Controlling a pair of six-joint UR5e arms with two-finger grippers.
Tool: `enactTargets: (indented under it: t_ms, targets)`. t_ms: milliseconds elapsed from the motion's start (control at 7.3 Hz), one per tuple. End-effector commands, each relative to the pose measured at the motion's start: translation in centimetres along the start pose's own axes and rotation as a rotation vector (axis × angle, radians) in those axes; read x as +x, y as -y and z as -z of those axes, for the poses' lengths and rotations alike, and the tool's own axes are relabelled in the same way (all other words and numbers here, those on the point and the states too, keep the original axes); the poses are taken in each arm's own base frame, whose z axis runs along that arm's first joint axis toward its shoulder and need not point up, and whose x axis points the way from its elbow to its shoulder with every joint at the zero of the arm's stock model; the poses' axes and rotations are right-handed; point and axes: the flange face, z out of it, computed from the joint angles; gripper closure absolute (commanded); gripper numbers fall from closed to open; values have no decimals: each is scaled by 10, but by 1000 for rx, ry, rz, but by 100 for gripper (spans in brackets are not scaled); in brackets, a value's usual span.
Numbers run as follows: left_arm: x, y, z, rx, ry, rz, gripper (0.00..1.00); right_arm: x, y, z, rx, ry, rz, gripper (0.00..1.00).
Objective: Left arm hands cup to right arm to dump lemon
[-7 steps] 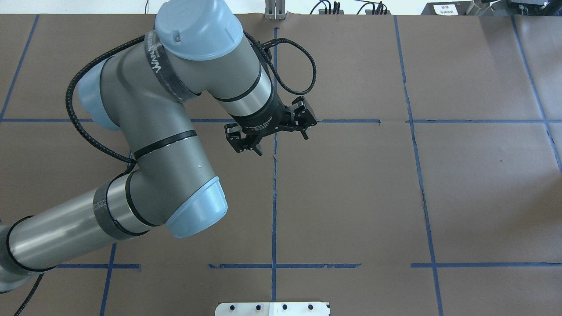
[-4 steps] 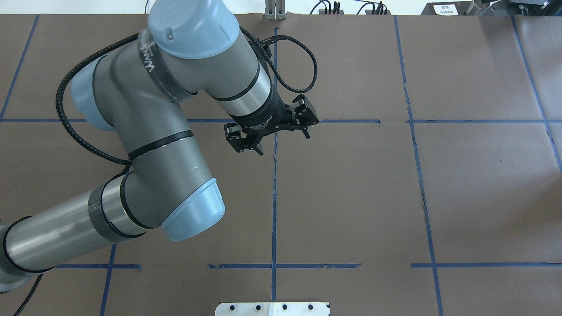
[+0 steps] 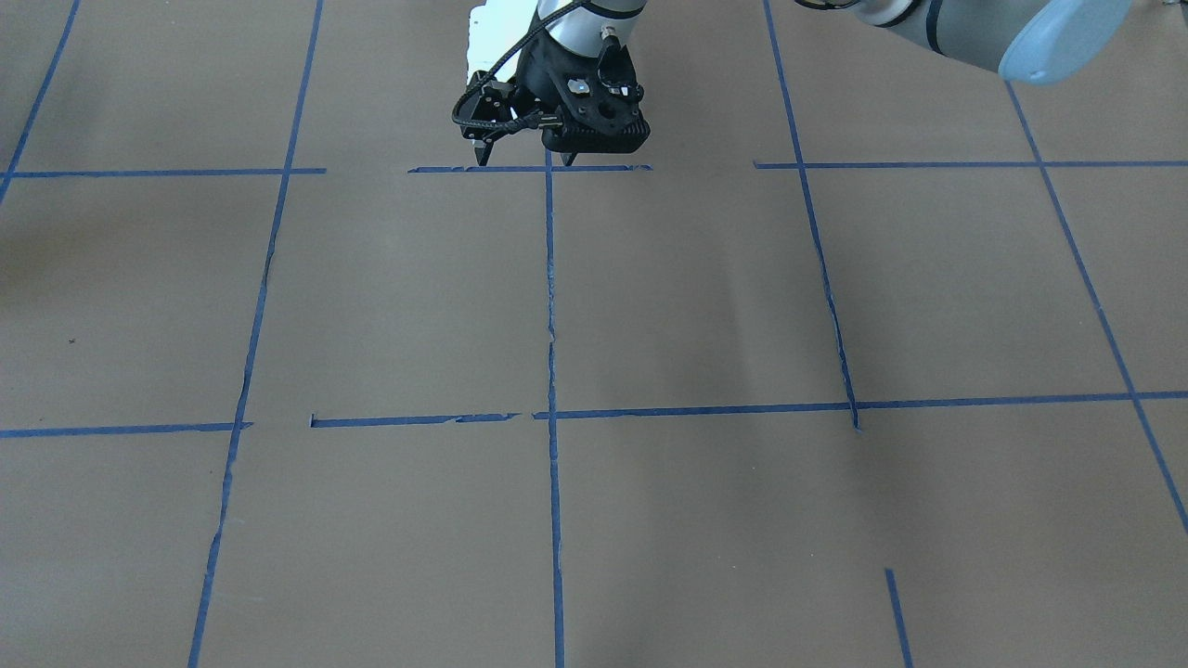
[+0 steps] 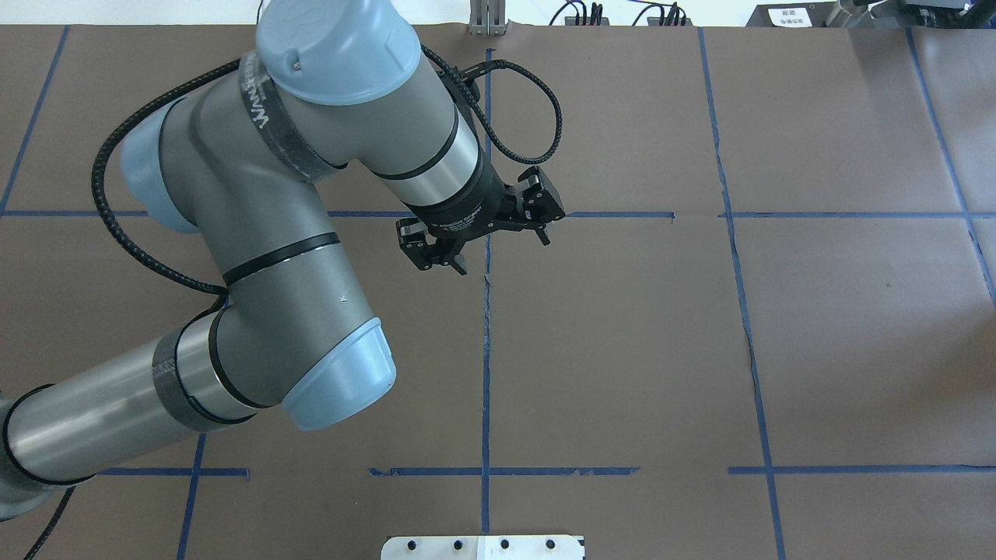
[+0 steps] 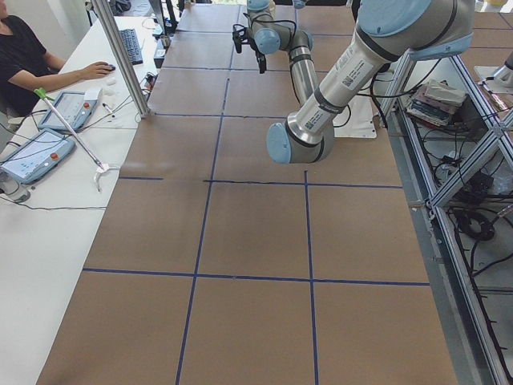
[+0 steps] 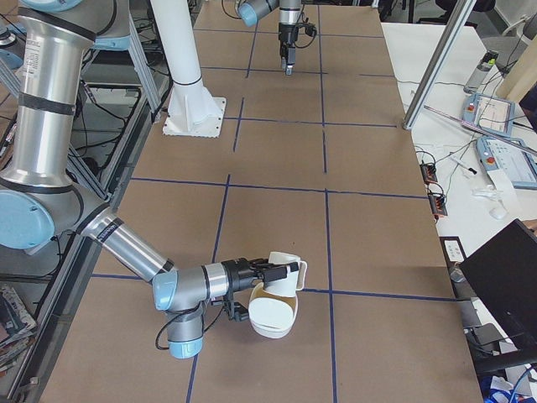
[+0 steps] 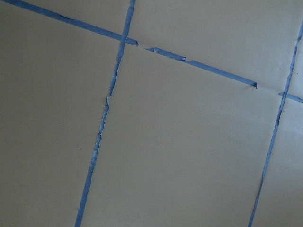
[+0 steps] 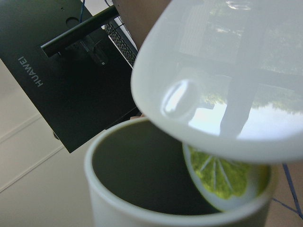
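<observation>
The white cup lies tipped on its side at the tip of my right gripper, just above a second white vessel up off the table. This gripper shows only in the exterior right view, shut on the cup. In the right wrist view the cup shows its grey inside. The lemon, a yellow-green slice, lies inside it near the rim, partly hidden by the glossy white vessel. My left gripper hangs open and empty over the table's middle.
A black monitor stands past the table's edge beyond the cup. A white base plate is at the near edge. An operator sits at a side desk with teach pendants. Blue tape lines cross the brown paper.
The left arm's elbow and shoulder joints have drifted slightly to the left. Its gripper stays open and almost in the same place.
</observation>
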Motion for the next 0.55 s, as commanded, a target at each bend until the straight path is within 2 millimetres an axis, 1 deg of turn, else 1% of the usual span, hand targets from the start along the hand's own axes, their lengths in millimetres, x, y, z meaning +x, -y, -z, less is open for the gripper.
enactTargets:
  t_ms: [0, 274, 411]
  targets:
    - [0, 0, 0, 1, 2, 1, 0, -1, -3, 0, -16, 4, -52, 72]
    - [-3, 1, -2, 0, 6, 3, 0, -6, -23, -7, -78, 8, 2, 71]
    - [-4, 3, -3, 2, 8, 4, 0, -13, -44, -20, -116, 9, 34, 71]
